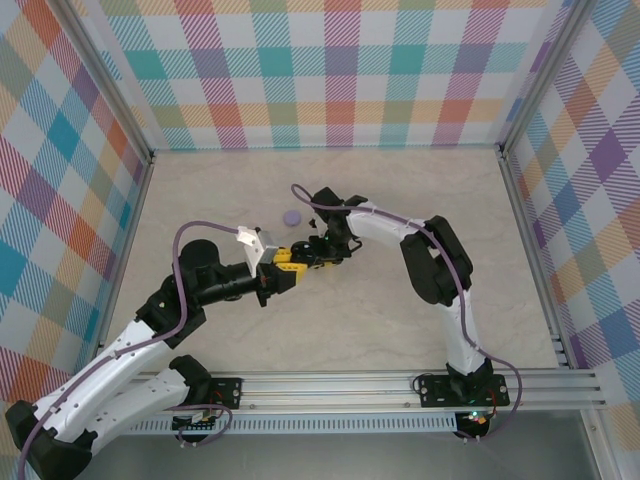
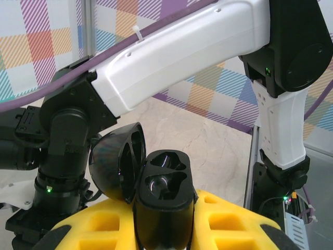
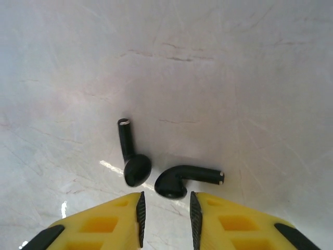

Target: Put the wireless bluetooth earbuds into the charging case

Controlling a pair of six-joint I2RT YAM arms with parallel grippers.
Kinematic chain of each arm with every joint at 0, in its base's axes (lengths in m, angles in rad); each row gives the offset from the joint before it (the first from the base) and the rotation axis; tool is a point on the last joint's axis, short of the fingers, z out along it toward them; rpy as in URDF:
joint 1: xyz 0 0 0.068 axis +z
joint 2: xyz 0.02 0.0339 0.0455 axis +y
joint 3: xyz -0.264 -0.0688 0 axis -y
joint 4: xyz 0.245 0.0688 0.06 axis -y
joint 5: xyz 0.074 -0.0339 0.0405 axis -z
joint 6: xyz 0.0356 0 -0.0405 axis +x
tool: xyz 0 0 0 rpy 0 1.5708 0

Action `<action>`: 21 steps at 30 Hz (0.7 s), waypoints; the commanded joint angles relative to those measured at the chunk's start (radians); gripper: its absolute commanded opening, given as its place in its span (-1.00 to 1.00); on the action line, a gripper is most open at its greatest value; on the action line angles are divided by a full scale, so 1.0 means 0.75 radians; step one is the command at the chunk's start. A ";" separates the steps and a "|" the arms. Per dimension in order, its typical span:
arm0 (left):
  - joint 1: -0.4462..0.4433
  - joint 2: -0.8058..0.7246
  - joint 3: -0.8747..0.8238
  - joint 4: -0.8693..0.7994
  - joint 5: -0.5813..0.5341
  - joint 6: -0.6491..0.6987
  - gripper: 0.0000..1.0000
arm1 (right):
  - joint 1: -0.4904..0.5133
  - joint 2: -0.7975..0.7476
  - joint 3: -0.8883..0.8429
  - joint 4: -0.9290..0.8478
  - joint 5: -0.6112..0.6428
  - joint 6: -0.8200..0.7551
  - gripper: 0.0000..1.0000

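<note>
the yellow padded fingers of the left gripper clamp a glossy black rounded plastic charging case, held upright. its domed black lid hangs open to the left, and both moulded wells stand empty. behind, a white-and-black robot arm spans above the pale marbled tabletop, before a colourful plaid wall.

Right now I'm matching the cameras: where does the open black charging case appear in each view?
Top external: centre, black charging case in the left pincer.
Left wrist: bottom centre, case, lid open leftward.
Right wrist: faces two black earbuds.
Shared landmark: marble tabletop.
</note>
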 commanded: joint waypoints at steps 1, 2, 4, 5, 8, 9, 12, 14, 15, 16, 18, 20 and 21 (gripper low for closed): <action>-0.014 -0.032 -0.003 0.005 -0.007 -0.012 -0.88 | 0.006 -0.077 0.058 -0.064 0.046 -0.143 -0.30; -0.015 -0.034 -0.002 0.004 -0.004 -0.011 -0.88 | 0.006 -0.084 0.061 -0.077 0.046 -0.188 -0.25; -0.015 -0.038 0.001 -0.003 -0.006 -0.010 -0.89 | 0.005 -0.095 0.066 -0.096 0.056 -0.286 -0.16; -0.015 -0.038 0.001 -0.006 -0.007 -0.008 -0.89 | 0.005 -0.096 0.071 -0.106 0.058 -0.338 -0.12; -0.015 -0.043 0.005 -0.010 -0.008 -0.007 -0.88 | 0.005 -0.089 0.086 -0.119 0.043 -0.495 -0.01; -0.015 -0.043 0.005 -0.011 -0.009 -0.005 -0.88 | 0.006 -0.084 0.087 -0.119 0.044 -0.533 0.02; -0.015 -0.038 0.006 -0.009 -0.011 -0.006 -0.89 | 0.006 -0.074 0.089 -0.117 0.029 -0.643 0.12; -0.015 -0.035 0.007 -0.008 -0.012 -0.005 -0.89 | 0.005 -0.064 0.102 -0.126 0.003 -0.741 0.19; -0.015 -0.034 0.006 -0.008 -0.014 -0.006 -0.89 | 0.006 -0.056 0.109 -0.125 -0.001 -0.760 0.22; -0.015 -0.032 0.007 -0.005 -0.015 -0.005 -0.89 | 0.007 -0.045 0.119 -0.131 -0.008 -0.781 0.24; -0.015 -0.028 0.011 -0.003 -0.016 -0.006 -0.88 | 0.007 -0.022 0.137 -0.141 -0.022 -0.813 0.28; -0.014 -0.025 0.015 -0.006 -0.015 -0.005 -0.89 | 0.007 0.004 0.155 -0.155 -0.035 -0.838 0.30; -0.015 -0.026 0.017 -0.009 -0.016 -0.006 -0.88 | 0.007 0.013 0.158 -0.156 -0.043 -0.848 0.31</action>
